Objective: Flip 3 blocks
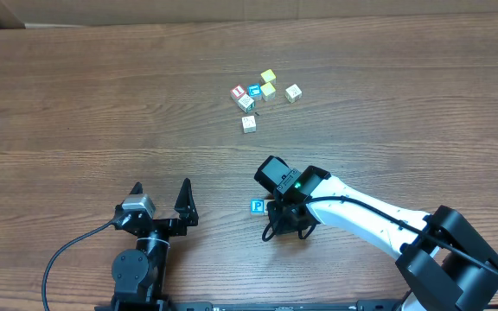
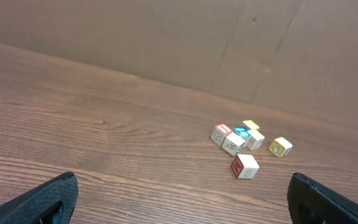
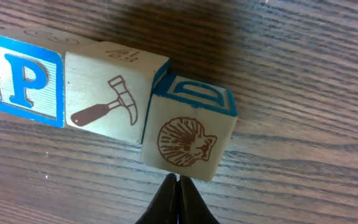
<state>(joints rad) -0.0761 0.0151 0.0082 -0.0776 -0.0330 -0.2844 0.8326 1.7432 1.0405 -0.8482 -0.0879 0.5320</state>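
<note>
The three blocks lie in a row across the upper half of the right wrist view. The P block [image 3: 22,78] is at the left, with a blue-and-white letter face. The hammer block [image 3: 107,102] touches it in the middle, pale with a brown hammer drawing. The shell block [image 3: 185,140] is at the right, turned slightly out of line, with a shell on its front and a blue-bordered D on top.

In the overhead view the P block and part of the hammer block show, in the lower middle of the frame just left of the right arm's wrist. The rest of the hammer block and the shell block are hidden beneath it.

The right gripper [image 3: 178,194] is clenched tight with nothing between its fingers. Its tips are at the shell block's lower edge, and whether they touch it cannot be told.

The left gripper [image 1: 162,187], at lower left in the overhead view, is spread wide and holds nothing.

A cluster of cubes [image 1: 268,90] lies well apart, upper middle on the table [image 1: 76,104], among them a red-faced cube [image 1: 238,92].
</note>
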